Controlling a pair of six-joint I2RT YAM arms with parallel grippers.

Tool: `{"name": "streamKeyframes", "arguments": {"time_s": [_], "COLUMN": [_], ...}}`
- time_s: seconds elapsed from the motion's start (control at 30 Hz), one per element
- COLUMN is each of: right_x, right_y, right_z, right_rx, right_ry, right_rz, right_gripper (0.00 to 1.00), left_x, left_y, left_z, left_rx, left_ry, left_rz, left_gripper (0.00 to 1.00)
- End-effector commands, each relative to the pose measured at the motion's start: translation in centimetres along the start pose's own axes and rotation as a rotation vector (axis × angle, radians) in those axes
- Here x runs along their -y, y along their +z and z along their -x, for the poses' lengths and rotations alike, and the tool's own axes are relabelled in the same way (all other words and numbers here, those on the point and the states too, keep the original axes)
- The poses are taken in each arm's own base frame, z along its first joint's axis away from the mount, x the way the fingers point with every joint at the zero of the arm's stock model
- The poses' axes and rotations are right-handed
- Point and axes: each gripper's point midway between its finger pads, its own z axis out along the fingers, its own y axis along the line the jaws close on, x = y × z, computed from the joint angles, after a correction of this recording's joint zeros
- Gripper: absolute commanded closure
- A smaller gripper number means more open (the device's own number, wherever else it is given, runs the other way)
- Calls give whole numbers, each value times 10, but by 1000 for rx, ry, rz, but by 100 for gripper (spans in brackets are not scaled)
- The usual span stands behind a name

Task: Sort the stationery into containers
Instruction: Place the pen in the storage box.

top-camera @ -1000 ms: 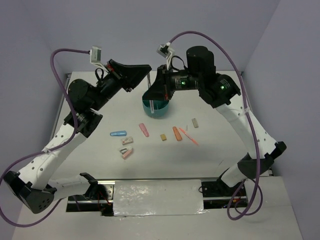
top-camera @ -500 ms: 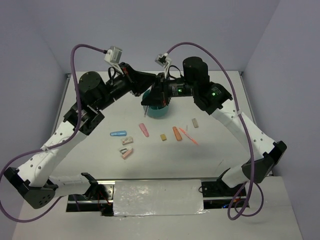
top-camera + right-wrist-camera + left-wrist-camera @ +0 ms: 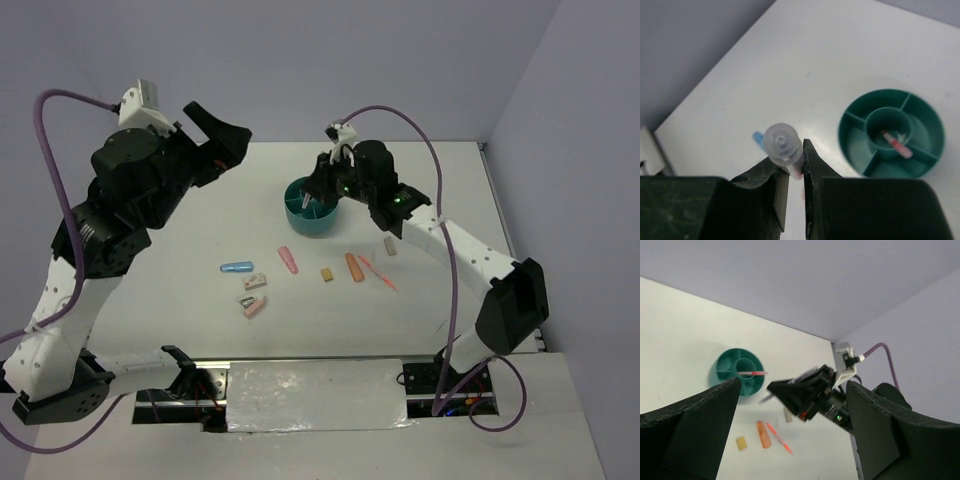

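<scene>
The teal tub point(image 3: 305, 222) stands at mid-table, and one pink-white pen point(image 3: 895, 144) lies in its centre compartment. My right gripper point(image 3: 324, 193) hangs above the tub. It point(image 3: 796, 150) is shut on a second pen point(image 3: 783, 144), seen end-on by its clear cap. My left gripper point(image 3: 222, 132) is raised high at the back left, open and empty, its fingers point(image 3: 690, 440) spread wide. Loose on the table lie a light-blue capsule point(image 3: 236, 267), a pink capsule point(image 3: 288, 260), a tan block point(image 3: 327, 274), an orange capsule point(image 3: 353, 267) and a pink pen point(image 3: 378, 272).
A grey block point(image 3: 390, 246) lies right of the pen. Two pink-white blocks point(image 3: 256, 281) and a pink piece point(image 3: 255, 309) sit at the front left. The right arm point(image 3: 450, 240) crosses the table's right side.
My left gripper has opened and swung out to the left, away from the tub, where a pen now lies. My right gripper has come down closer to the tub, still holding its pen.
</scene>
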Motion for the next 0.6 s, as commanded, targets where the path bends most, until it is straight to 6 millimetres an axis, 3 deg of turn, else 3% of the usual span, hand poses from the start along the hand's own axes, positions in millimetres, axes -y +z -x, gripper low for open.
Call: {"name": "streamKeyframes", "arguments": {"time_s": [0.0,0.13,0.27,0.37,0.43,0.57], "right_x": [36,67,90,104,105,108], "right_y": [17,48,67,80,84,93], "right_z": [57,47,32,22,27,14], "right_rx": [214,179,132,110,111,81], "right_ry": [-150,-149,-177,-185,-177,-163], "right_rz": [-137,-171,-233,-236,-217,-203], "right_gripper": [100,100,100,100,100,100], "left_x": [-39,-54,-86,-86,-85,-84], "left_y": [-10,-21,-23,-22,-18,-12], "left_z": [-14,-47,-86,-105,-113,-114], "left_rx": [-32,-134,-215,-267,-296,-317], "left_ry": [53,105,130,137,150,178], "left_rz": [134,98,149,94,82,96], "left_gripper": [1,1,1,1,1,1]}}
